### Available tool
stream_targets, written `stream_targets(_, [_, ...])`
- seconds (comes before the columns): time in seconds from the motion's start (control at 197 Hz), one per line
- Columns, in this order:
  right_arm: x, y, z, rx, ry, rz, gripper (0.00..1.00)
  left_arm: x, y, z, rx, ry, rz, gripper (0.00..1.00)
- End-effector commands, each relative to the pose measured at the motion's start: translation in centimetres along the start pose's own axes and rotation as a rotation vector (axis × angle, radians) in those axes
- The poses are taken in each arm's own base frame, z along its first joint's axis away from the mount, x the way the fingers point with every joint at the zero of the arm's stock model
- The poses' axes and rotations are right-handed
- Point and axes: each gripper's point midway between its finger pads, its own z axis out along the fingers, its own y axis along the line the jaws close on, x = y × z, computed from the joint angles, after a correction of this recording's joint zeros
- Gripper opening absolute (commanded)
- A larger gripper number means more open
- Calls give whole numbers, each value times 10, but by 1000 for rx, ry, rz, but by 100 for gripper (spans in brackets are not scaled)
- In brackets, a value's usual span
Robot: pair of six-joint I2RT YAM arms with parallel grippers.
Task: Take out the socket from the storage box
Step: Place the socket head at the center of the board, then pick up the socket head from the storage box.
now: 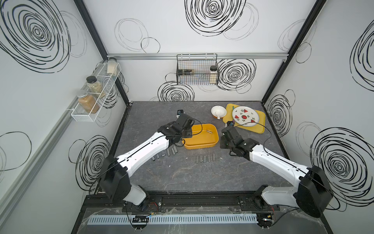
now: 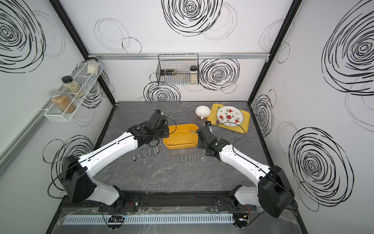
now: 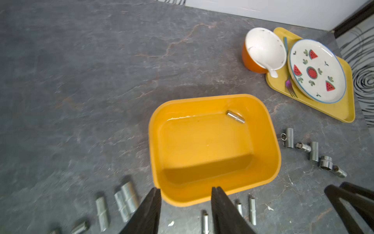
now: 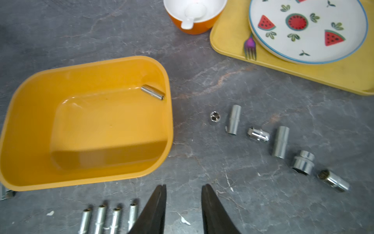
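Observation:
The storage box [image 1: 202,142] is a deep yellow-orange tub in the middle of the table, seen in both top views [image 2: 180,144]. One small silver socket [image 1: 209,131] lies inside it against the far right corner, also seen in the wrist views [image 3: 235,117] [image 4: 152,92]. The rest of the box floor is bare. My left gripper [image 3: 186,189] is open above the box's left end, with nothing between its fingers. My right gripper [image 4: 184,185] is open over bare table just right of the box, also with nothing in it.
Several loose sockets [image 1: 205,159] lie in a row in front of the box, more sit to the front left [image 1: 165,155], and others lie right of the box [image 4: 280,141]. A flat yellow tray [image 1: 261,125] with a plate [image 1: 245,116] and an orange bowl [image 1: 218,112] stand at the back right.

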Motion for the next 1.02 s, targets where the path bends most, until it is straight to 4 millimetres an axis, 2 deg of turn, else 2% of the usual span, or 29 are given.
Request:
stream_targets(0.0, [-14,-2,-11,-31,-86,56,34,-6,-36,43,81,31,142,48])
stream_targets(0.147, [-11,-10,-21,-48,-117,91,34,-2,-79,99,162,110,241,47])
stream_targets(0.223, [-6,-13,-23,-57,-118,89,34,-4,-96,119,170,133,258,46])
stream_targets(0.32, [1,-20,-21,-31,-102,71,34,7,-104,149,165,191,257,46])
stream_targets(0.457, [10,-23,-20,-31,-94,66,34,26,-108,177,140,253,265,46])
stream_targets(0.675, [10,-20,-20,-47,-93,59,34,26,-108,199,92,235,197,48])
stream_targets(0.832, [11,-18,-16,-47,-81,51,34,25,-104,202,50,211,88,49])
stream_targets(1.01, [13,-13,-12,-61,-61,38,34,32,-111,200,7,187,9,53])
